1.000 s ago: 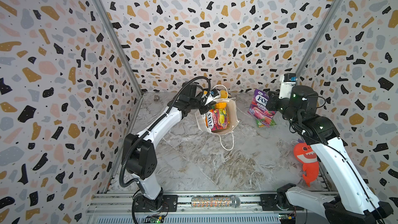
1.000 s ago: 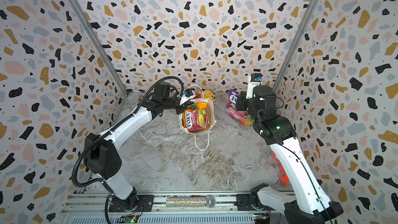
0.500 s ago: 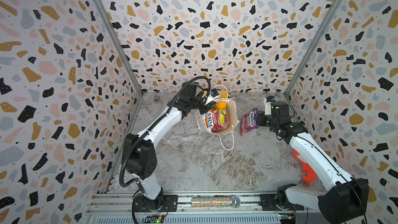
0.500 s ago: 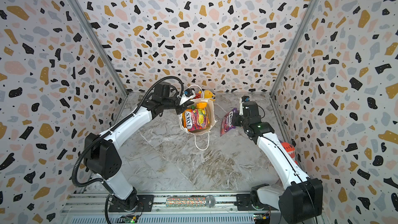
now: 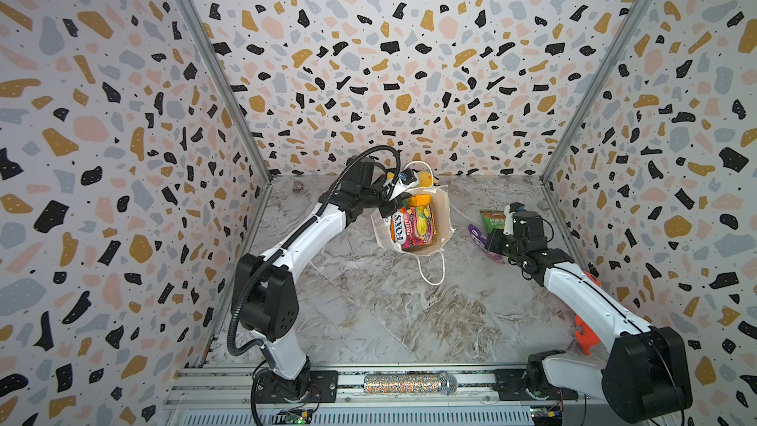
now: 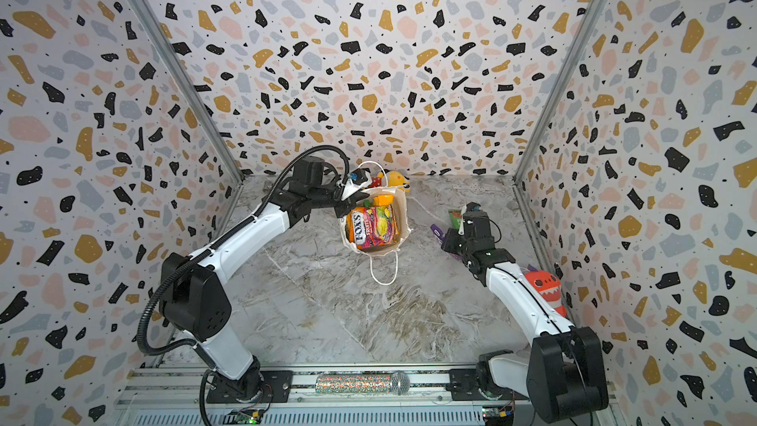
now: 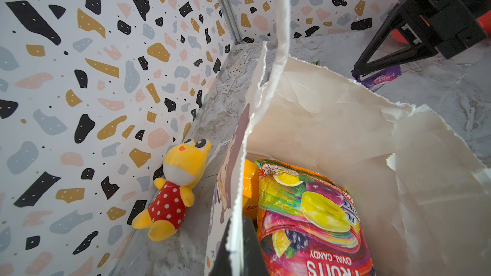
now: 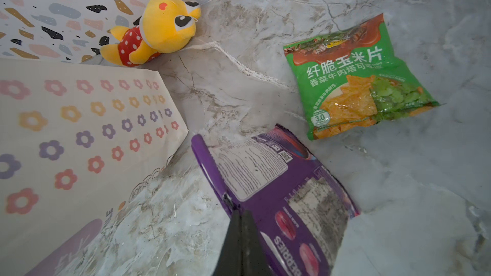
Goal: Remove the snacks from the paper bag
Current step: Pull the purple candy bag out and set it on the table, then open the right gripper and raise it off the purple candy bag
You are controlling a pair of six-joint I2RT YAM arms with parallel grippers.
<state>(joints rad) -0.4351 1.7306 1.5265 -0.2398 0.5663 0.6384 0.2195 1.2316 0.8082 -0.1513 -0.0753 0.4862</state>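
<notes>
The white paper bag (image 5: 444, 215) (image 6: 404, 215) stands open near the back wall. My left gripper (image 5: 387, 207) (image 7: 236, 225) is shut on its left rim. Inside are a FOX'S packet (image 5: 413, 227) (image 7: 305, 208) and an orange packet (image 5: 420, 199) (image 7: 249, 187). To the right of the bag, my right gripper (image 5: 491, 241) (image 8: 240, 212) is shut on the edge of the purple packet (image 6: 437, 232) (image 8: 279, 181), low over the marble. A green packet (image 5: 491, 217) (image 8: 358, 80) lies flat just behind it. The bag's flowered side (image 8: 79, 128) shows in the right wrist view.
A yellow plush toy (image 6: 395, 178) (image 7: 180, 187) in a red dotted dress lies against the back wall behind the bag. An orange shark toy (image 6: 545, 286) sits by the right wall, beside my right arm. A glittery microphone (image 5: 409, 383) rests on the front rail.
My right arm has come down from high at the back right, carrying the purple packet to low over the table, right of the bag. The left arm and the bag have stayed still.
</notes>
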